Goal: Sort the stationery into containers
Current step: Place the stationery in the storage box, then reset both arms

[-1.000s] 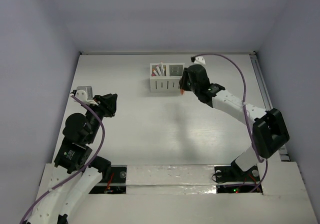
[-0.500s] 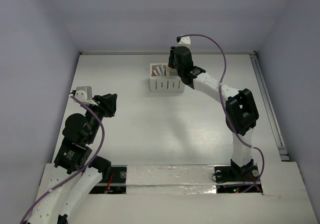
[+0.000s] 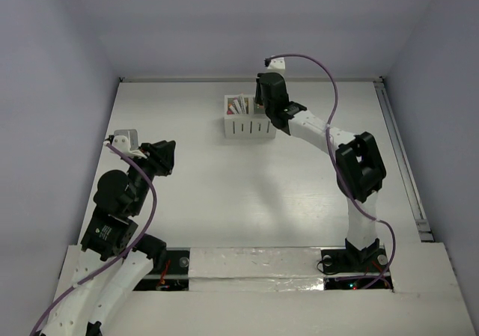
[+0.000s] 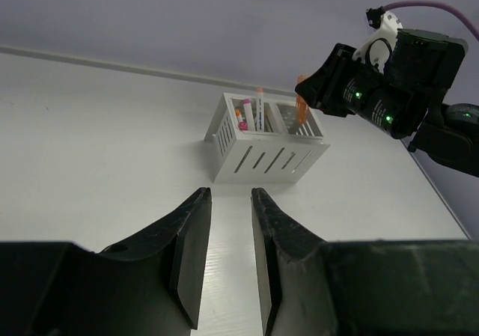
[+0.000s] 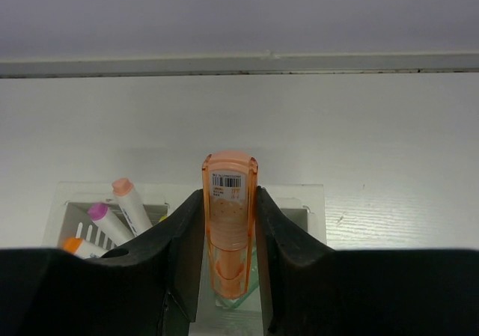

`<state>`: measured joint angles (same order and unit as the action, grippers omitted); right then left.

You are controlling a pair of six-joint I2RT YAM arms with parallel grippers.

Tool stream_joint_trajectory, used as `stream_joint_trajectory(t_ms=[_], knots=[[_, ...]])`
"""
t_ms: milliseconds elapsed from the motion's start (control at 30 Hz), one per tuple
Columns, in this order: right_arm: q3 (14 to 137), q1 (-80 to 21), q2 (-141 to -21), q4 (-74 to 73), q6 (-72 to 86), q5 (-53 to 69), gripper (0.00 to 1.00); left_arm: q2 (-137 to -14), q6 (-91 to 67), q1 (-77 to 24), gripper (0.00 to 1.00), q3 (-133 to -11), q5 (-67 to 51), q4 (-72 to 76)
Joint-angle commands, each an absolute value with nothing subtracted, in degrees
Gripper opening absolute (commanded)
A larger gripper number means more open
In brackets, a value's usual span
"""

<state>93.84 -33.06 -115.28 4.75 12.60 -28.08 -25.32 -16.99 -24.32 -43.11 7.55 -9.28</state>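
Pens (image 4: 247,115) sit in the box (image 4: 262,160); my right gripper (image 5: 228,201) clamps the orange piece (image 5: 229,231) over its right compartment, not yet dropped; my left gripper (image 4: 228,201) is parted.

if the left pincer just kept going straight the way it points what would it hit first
Probably the white box, at its slotted front wall: it sits straight ahead of the open left pincer, with only bare table between. If pitched down, the table comes first.
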Motion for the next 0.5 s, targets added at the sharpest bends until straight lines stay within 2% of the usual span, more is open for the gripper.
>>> stream_joint_trajectory(t_ms=[0,133,167,367,433,467], knots=[[92.91,-32.96,-112.50,8.17,12.13,-29.88,0.33,-25.31,-16.61,-24.17,0.25,-42.98,6.85,-6.68],[93.16,-32.96,-112.15,7.91,11.78,-30.15,0.42,-25.75,-16.52,-24.17,0.26,-42.98,7.12,-6.94],[92.99,-32.96,-111.28,8.00,11.95,-29.97,0.48,-25.49,-16.52,-24.17,0.26,-42.98,7.03,-6.94],[92.02,-32.96,-107.15,7.56,12.04,-28.56,0.71,-25.84,-16.52,-23.12,0.26,-42.89,7.12,-6.94],[90.80,-32.96,-103.55,7.47,12.83,-27.60,0.72,-25.66,-16.52,-23.12,0.27,-42.80,6.68,-6.59],[88.27,-32.96,-101.80,8.17,13.18,-27.42,0.69,-25.49,-16.61,-23.12,0.27,-42.89,6.59,-6.59]])
